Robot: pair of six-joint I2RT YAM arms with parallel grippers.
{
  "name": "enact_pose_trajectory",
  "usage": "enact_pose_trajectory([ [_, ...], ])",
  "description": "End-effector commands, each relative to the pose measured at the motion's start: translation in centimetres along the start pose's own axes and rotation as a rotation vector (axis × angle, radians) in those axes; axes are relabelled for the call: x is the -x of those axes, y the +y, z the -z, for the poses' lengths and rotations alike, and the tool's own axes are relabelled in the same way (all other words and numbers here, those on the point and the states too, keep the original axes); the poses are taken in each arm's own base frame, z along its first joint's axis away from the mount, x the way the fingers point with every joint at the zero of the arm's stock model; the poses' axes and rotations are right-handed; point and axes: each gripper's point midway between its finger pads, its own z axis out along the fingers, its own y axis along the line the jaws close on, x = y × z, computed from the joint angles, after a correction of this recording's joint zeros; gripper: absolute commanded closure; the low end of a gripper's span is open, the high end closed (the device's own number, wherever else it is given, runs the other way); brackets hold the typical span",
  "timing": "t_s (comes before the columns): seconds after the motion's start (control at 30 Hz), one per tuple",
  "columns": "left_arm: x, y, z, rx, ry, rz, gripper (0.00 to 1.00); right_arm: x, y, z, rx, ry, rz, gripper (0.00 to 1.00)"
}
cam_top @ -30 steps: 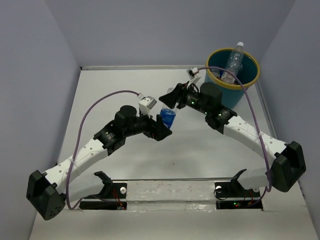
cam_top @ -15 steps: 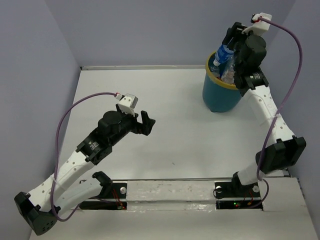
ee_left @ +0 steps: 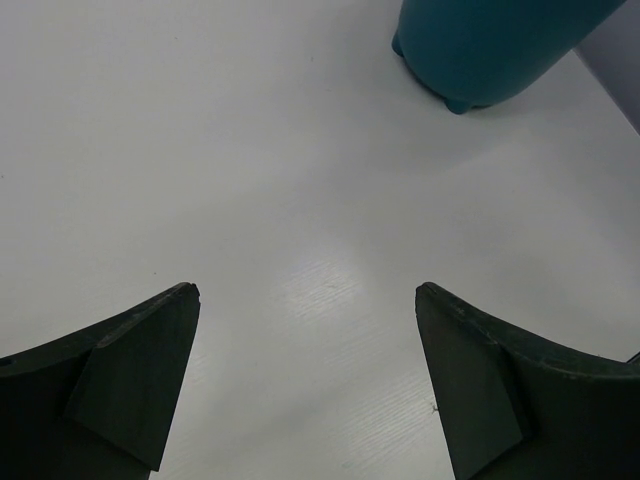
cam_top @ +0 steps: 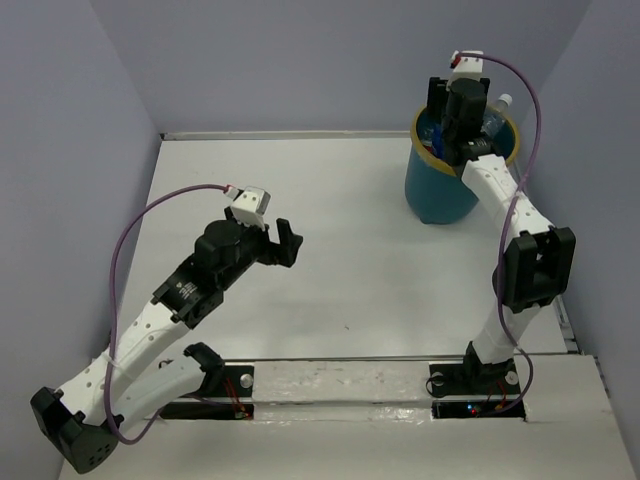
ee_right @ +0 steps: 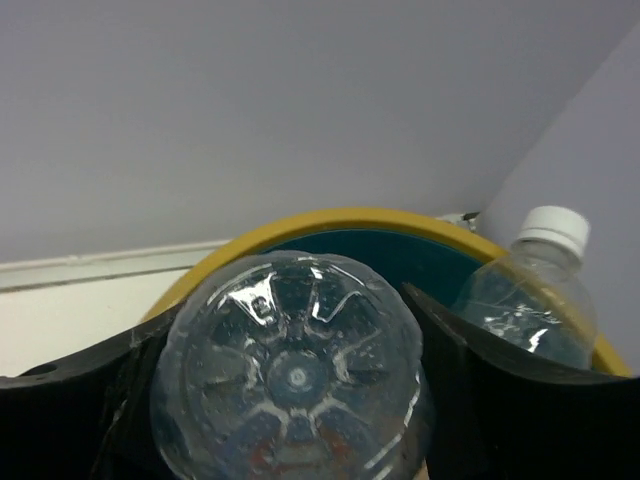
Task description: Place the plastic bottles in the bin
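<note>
The teal bin (cam_top: 440, 195) with a yellow rim stands at the far right of the table. My right gripper (cam_top: 444, 122) points down over its left side and is letting go of a clear plastic bottle (ee_right: 290, 390). The bottle's ribbed base faces the wrist camera between the two fingers. In the top view the gripper mostly hides this bottle. A second clear bottle with a white cap (cam_top: 497, 110) leans inside the bin and also shows in the right wrist view (ee_right: 535, 295). My left gripper (cam_top: 289, 243) is open and empty above the table's middle, and its fingers (ee_left: 130, 370) frame bare tabletop.
The bin's wall (ee_left: 490, 50) shows at the top of the left wrist view, and its rim (ee_right: 330, 220) in the right wrist view. Grey walls close the table at the back and both sides. The right arm rises tall along the right side.
A second ago both grippers met on a blue-labelled bottle mid-table. The right arm carried it across to the right over the bin and is now letting it go. The left arm pulled back and has barely moved since.
</note>
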Motion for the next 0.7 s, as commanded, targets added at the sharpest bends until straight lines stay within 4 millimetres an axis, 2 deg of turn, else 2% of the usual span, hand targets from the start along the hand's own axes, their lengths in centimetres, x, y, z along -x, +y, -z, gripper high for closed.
enact_pose_trajectory([
  [0.0,1.2,1.3,0.3,0.059,-0.058,0.006,0.01,2.4,-1.6,0.7,-0.04,-0.046,0.001,0.18],
  [0.07,1.2,1.6,0.3,0.074,-0.059,0.007,0.01,2.1,-1.8,1.1,-0.043,-0.026,0.0,0.14],
  [0.13,1.4,2.1,0.4,0.098,-0.066,0.008,0.01,2.8,-2.1,1.6,-0.053,-0.037,-0.024,0.07],
  [0.2,1.4,2.6,0.4,0.123,-0.068,0.007,0.01,4.7,-2.3,2.6,-0.029,-0.067,-0.054,0.01],
  [0.27,1.4,3.0,0.3,0.143,-0.064,0.01,0.01,7.3,-2.5,4.3,0.005,-0.105,-0.099,0.0],
  [0.33,1.5,3.2,0.3,0.151,-0.064,0.01,0.01,8.9,-2.8,5.8,0.033,-0.125,-0.126,0.0],
  [0.37,1.6,3.4,0.3,0.159,-0.065,0.012,0.01,10.5,-3.0,7.5,0.069,-0.154,-0.157,0.0],
  [0.43,2.0,3.5,0.4,0.159,-0.077,0.017,0.01,11.7,-2.9,9.3,0.113,-0.177,-0.233,0.0],
  [0.47,2.2,3.6,0.6,0.161,-0.088,0.021,0.01,11.2,-2.3,10.1,0.163,-0.167,-0.246,0.0],
  [0.5,2.7,3.5,0.8,0.15,-0.107,0.024,0.01,12.5,-2.6,12.1,0.197,-0.194,-0.304,0.0],
  [0.57,3.4,3.3,1.1,0.137,-0.135,0.033,0.01,12.5,-2.0,14.2,0.272,-0.194,-0.356,0.0],
  [0.6,3.8,3.1,1.3,0.119,-0.148,0.037,0.01,12.4,-0.7,15.6,0.369,-0.188,-0.376,0.0],
  [0.63,4.4,2.7,1.8,0.1,-0.178,0.046,0.01,11.5,-0.2,17.7,0.442,-0.176,-0.402,0.0],
  [0.67,4.9,2.3,2.1,0.076,-0.195,0.05,0.01,11.5,1.7,19.7,0.591,-0.188,-0.401,0.0],
])
